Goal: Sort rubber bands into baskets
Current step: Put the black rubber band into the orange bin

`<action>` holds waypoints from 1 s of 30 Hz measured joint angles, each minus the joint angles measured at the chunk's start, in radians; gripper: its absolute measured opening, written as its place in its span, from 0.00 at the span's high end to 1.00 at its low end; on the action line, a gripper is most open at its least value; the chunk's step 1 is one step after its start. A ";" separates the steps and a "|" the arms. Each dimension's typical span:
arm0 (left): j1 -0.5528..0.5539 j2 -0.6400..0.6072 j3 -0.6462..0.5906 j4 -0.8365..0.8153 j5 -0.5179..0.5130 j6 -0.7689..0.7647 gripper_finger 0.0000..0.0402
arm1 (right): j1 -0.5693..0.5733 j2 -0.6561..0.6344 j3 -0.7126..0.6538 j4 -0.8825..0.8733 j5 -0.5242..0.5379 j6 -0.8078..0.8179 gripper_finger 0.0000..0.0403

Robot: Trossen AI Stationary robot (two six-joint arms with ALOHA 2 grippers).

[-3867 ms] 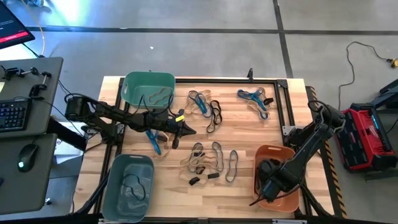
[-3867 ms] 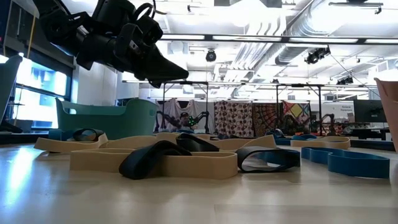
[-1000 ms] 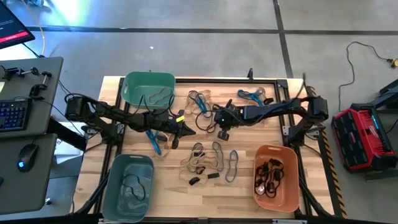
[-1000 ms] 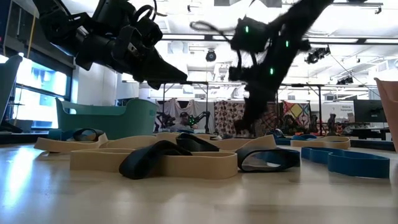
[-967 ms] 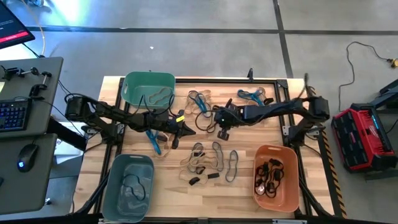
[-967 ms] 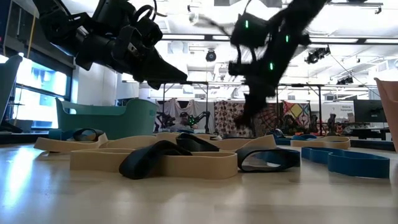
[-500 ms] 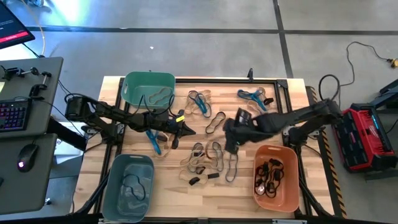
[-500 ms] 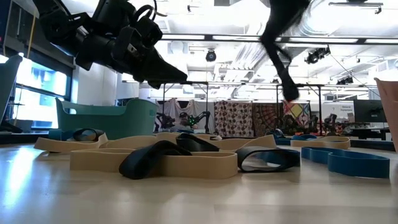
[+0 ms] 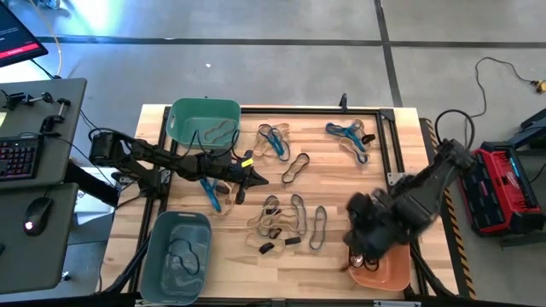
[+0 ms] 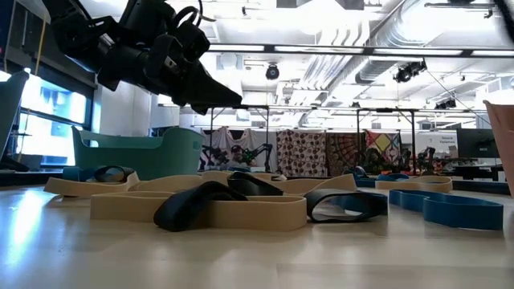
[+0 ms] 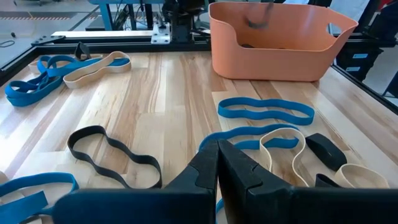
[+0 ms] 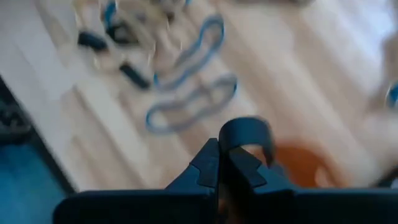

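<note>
We judge the sort partly done: bands already lie in the teal basket (image 9: 205,126) at ten o'clock, the grey-blue basket (image 9: 176,256) at seven and the orange basket (image 9: 379,271) at five, while many loose rubber bands (image 9: 288,218) still cover the middle of the tabletop (image 9: 333,183). The left gripper (image 9: 257,179) hangs mid-table, jaws together on nothing. The right gripper (image 12: 235,149), over the orange basket, has its jaws clamped on a black band (image 12: 245,132) that loops outward beyond the tips.
</note>
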 joint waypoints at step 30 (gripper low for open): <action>0.000 0.000 0.000 0.017 0.000 -0.027 1.00 | 0.066 0.002 -0.434 0.329 -0.323 0.211 0.69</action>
